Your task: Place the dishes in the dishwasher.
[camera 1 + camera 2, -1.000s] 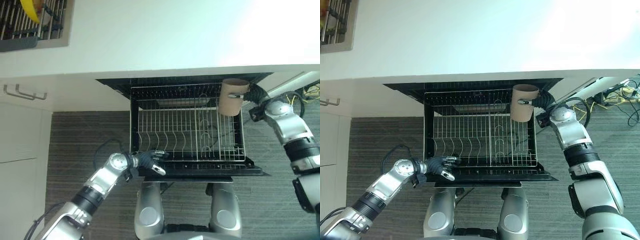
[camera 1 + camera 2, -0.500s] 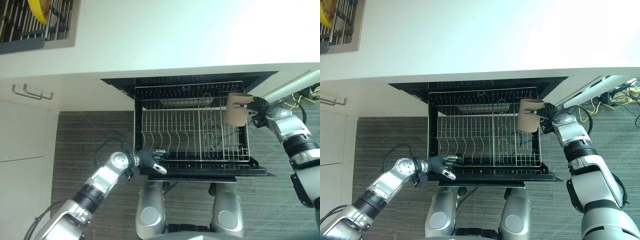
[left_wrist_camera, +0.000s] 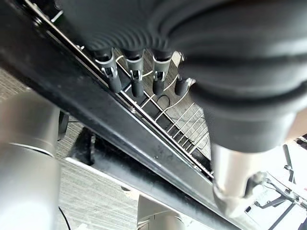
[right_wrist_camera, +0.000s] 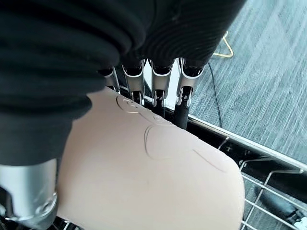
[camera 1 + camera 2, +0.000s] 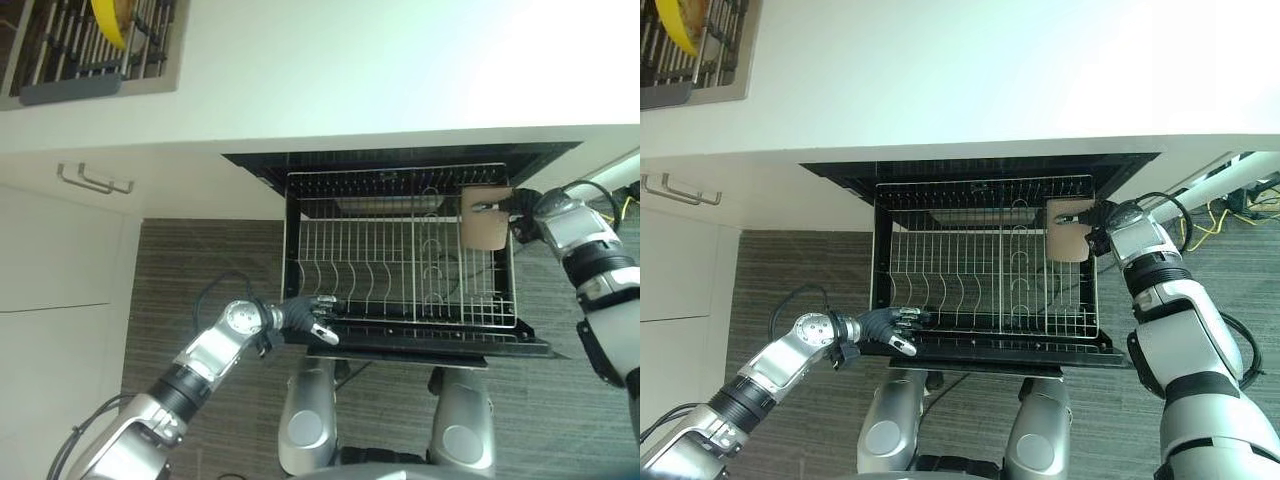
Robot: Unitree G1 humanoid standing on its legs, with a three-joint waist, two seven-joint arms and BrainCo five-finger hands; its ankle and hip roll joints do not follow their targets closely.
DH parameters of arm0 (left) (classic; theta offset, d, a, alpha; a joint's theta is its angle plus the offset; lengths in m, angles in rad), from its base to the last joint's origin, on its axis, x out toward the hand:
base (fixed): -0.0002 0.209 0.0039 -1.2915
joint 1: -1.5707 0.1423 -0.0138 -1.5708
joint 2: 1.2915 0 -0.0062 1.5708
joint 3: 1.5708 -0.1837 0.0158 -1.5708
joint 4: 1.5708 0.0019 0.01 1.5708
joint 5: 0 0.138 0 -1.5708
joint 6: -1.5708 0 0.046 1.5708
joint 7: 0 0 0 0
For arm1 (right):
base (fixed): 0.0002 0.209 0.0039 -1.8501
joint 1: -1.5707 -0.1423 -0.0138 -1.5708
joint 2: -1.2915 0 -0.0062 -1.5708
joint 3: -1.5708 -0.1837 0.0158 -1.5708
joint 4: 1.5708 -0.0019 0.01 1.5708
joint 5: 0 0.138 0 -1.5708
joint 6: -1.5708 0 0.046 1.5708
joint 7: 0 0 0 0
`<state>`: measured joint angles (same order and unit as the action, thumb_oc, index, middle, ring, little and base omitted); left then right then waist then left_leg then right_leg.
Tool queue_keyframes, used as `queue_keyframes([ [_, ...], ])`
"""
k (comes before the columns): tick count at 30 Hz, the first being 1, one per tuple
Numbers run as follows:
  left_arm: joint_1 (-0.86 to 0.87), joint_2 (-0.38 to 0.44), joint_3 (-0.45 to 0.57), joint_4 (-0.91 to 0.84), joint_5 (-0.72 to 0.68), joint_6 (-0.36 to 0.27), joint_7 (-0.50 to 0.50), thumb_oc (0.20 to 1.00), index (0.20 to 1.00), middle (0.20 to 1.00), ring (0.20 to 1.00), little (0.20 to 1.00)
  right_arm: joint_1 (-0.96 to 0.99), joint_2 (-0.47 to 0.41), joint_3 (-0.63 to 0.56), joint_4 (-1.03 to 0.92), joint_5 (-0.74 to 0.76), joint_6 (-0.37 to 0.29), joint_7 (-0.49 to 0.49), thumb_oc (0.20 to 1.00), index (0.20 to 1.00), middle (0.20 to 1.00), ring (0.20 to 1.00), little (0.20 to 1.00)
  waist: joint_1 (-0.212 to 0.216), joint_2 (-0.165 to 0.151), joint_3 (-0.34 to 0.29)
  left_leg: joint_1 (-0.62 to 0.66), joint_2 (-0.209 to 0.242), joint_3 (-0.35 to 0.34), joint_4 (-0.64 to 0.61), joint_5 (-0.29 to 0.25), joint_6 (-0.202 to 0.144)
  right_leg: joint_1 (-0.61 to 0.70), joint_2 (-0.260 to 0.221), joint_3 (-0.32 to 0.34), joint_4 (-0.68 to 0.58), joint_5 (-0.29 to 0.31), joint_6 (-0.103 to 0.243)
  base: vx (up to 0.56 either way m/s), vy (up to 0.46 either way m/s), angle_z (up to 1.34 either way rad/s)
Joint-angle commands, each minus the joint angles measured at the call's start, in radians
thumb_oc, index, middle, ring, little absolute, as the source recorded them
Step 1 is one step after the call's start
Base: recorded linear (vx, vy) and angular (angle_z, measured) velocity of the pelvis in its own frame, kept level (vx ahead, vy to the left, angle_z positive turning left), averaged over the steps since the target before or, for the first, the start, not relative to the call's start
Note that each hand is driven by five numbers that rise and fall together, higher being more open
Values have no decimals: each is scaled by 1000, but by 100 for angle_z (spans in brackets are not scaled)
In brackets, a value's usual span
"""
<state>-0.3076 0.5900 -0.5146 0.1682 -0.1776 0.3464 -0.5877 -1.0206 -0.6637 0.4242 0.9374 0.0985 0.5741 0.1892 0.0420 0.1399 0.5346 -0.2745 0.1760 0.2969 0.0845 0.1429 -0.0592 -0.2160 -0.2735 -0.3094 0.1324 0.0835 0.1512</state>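
The tan cup (image 5: 486, 218) is at the right of the frame, over the right rear corner of the pulled-out dishwasher rack (image 5: 400, 250). It is a smooth, matte, straight-walled cylinder, plain but for faint embossed outlines visible in the right wrist view (image 4: 158, 172). The right hand (image 5: 517, 207) grips it: the fingers (image 4: 184, 96) curl round the far side of the wall and the thumb bears on the near side. Whether the cup's base touches the wires cannot be told.

The rack is a square basket of thin silver wire, with rows of curved tines across its floor and a taller divider set to the right of centre. No dishes lie in it. It sits in a black pull-out drawer, its front edge along the lower middle of the frame.

The left hand (image 5: 305, 317) is at the rack's front left corner, fingers (image 3: 135, 79) hooked over the front edge where wire meets the black rim; open, not gripping the rack.

Above the opening runs a pale, smooth countertop (image 5: 350, 70). In the upper left corner a drying rack (image 5: 80, 45) of dark bars holds a yellow dish (image 5: 110, 20). White cabinet fronts with a metal handle (image 5: 95, 180) stand at the left. The floor (image 5: 200, 270) is grey, finely striped carpet.
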Motion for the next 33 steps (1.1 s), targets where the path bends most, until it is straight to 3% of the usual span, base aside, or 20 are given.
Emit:
queue_keyframes([
  [1, 72, 65, -96, -19, -23, 23, -32, 1000, 1000, 1000, 1000, 1000, -38, -29, 37, 81, -48, 38, -4, 200, 200, 200, 200, 200, 45, -2, -15, -16, 34, -98, 80, -99, -71, -96, -43, -12, 180, -153, -13, 4, 5, 5],
  [3, 67, 69, -99, -22, -28, 22, -33, 1000, 1000, 1000, 1000, 1000, -46, -24, 42, 110, -52, 49, -20, 517, 517, 517, 517, 517, 48, 0, -15, -14, 33, -97, 77, -99, -70, -92, -42, -13, 178, -154, -14, 3, 3, 5],
  [4, 64, 70, -102, -26, -27, 24, -33, 1000, 1000, 1000, 1000, 1000, -50, -23, 42, 124, -50, 55, -27, 1000, 1000, 1000, 1000, 1000, 50, 2, -15, -15, 32, -98, 76, -99, -70, -93, -43, -15, 178, -154, -13, 0, 0, 0],
  [15, 31, 85, -123, -49, -35, 40, -41, 1000, 1000, 1000, 1000, 1000, -94, -18, 47, 228, -44, 46, -68, 1000, 1000, 1000, 1000, 1000, 62, 11, -15, -20, 28, -107, 85, -104, -65, -102, -49, -16, 197, -160, -12, 0, 0, 0],
  [22, 25, 101, -124, -76, -65, 52, -16, 1000, 1000, 1000, 1000, 1000, -97, -44, 52, 212, 41, 47, -110, 1000, 1000, 1000, 1000, 1000, 57, 12, -15, -23, 30, -108, 94, -109, -64, -106, -50, -10, 206, -163, -11, 0, 0, 0],
  [28, 60, 121, -86, -122, -67, 63, -1, 1000, 1000, 1000, 1000, 1000, -53, -88, 17, 36, 135, 95, -166, 1000, 1000, 1000, 1000, 1000, 38, -5, -15, -18, 37, -96, 92, -109, -65, -105, -41, -2, 203, -162, -10, 0, 0, 0],
  [33, 115, 124, -34, -176, -74, 85, 36, 1000, 1000, 1000, 1000, 1000, 76, -142, -80, -286, 129, 140, -166, 1000, 1000, 1000, 1000, 1000, -6, -31, -15, -20, 49, -76, 96, -114, -64, -118, -27, 23, 203, -162, -9, 34, 23, -5],
])
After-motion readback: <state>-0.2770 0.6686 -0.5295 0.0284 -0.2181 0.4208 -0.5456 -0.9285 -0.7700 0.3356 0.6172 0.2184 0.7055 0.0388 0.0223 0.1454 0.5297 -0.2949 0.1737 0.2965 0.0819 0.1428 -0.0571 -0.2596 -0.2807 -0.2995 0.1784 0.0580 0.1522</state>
